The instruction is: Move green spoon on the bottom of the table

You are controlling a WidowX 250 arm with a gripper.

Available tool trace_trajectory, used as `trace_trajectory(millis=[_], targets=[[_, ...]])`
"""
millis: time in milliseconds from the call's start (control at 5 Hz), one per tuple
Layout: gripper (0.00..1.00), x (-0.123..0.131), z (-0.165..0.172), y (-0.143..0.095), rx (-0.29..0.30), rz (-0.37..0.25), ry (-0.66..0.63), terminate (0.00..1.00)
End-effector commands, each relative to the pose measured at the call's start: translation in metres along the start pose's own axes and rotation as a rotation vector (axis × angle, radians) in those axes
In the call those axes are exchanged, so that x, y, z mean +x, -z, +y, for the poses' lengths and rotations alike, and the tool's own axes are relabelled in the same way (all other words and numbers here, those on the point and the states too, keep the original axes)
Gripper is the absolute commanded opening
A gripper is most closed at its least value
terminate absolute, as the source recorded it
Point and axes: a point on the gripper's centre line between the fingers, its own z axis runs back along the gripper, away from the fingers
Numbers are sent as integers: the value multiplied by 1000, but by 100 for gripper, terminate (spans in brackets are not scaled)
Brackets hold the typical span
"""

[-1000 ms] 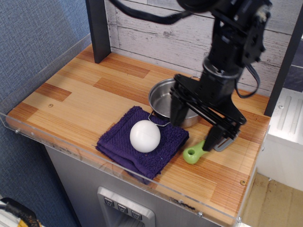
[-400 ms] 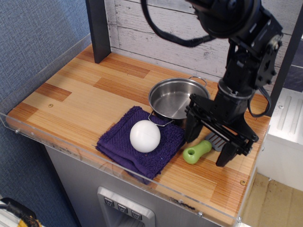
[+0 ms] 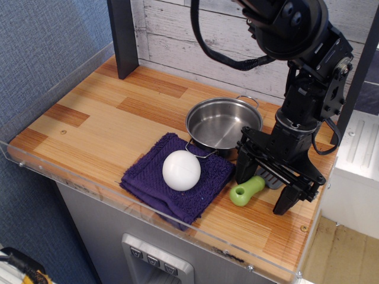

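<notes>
The green spoon (image 3: 247,191) lies flat on the wooden table (image 3: 106,118) near its front right, lime handle pointing front-left, grey head partly hidden under the gripper. My black gripper (image 3: 264,188) hangs just above it, open, one finger (image 3: 246,167) behind the handle and the other finger (image 3: 285,200) to its right. The spoon is not held.
A steel pot (image 3: 220,123) stands just behind the spoon. A purple towel (image 3: 177,177) with a white ball (image 3: 181,170) on it lies to the left. A dark post (image 3: 123,36) stands at the back left. A clear acrylic rim (image 3: 154,207) runs along the front edge.
The gripper moved right and toward the front, off the pot, and came down over the spoon's head. The spoon, ball and towel stayed where they were.
</notes>
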Motion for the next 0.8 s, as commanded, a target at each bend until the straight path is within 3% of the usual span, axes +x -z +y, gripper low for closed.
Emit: trace_trajectory(millis=[0, 400, 600], targets=[[0, 1, -1, -14, 4, -52, -18, 0], [0, -1, -8, -25, 14, -56, -20, 0], [0, -7, -17, -64, 50, -107, -52, 0]])
